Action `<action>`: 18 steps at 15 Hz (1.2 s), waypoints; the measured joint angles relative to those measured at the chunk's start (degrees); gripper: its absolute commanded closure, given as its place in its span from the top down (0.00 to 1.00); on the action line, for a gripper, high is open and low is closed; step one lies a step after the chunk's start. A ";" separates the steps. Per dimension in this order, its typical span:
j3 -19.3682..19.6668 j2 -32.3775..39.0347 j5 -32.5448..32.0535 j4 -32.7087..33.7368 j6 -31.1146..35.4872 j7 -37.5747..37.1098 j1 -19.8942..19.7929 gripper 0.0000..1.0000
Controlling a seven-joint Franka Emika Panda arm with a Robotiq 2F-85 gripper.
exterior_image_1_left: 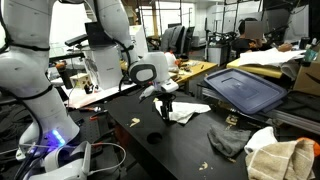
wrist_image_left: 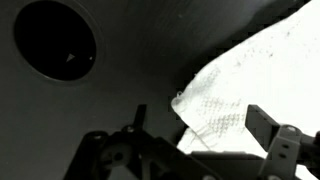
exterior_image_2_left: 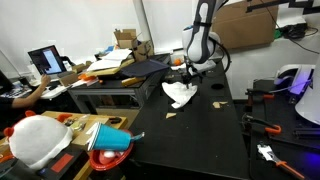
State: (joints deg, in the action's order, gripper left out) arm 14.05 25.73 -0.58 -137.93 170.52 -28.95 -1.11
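Observation:
A white cloth (exterior_image_1_left: 190, 111) lies crumpled on the black table (exterior_image_1_left: 150, 150); it also shows in an exterior view (exterior_image_2_left: 180, 95). My gripper (exterior_image_1_left: 165, 104) hangs just above the cloth's edge, pointing down, and is seen from behind in an exterior view (exterior_image_2_left: 190, 76). In the wrist view the gripper (wrist_image_left: 200, 125) is open, its two fingers wide apart. A corner of the white cloth (wrist_image_left: 240, 80) lies between the fingers. I cannot tell whether the fingers touch the cloth.
A round hole (wrist_image_left: 55, 40) is in the table near the cloth. A dark blue tray (exterior_image_1_left: 245, 88) stands behind it. A grey rag (exterior_image_1_left: 230, 140) and a beige towel (exterior_image_1_left: 280, 160) lie nearby. A red bowl (exterior_image_2_left: 108, 150) and tools (exterior_image_2_left: 265, 125) sit at the table's sides.

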 measured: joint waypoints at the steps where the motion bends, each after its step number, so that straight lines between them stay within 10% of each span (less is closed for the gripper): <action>1: 0.00 0.65 0.78 0.36 0.00 0.69 0.15 0.74; 11: -0.07 3.43 3.48 2.17 0.88 3.04 0.62 0.01; 18: 2.38 -2.06 2.68 -0.29 1.53 5.23 4.19 0.01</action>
State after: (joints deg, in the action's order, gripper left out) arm 16.44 23.66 2.10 -138.22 172.05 -23.72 3.08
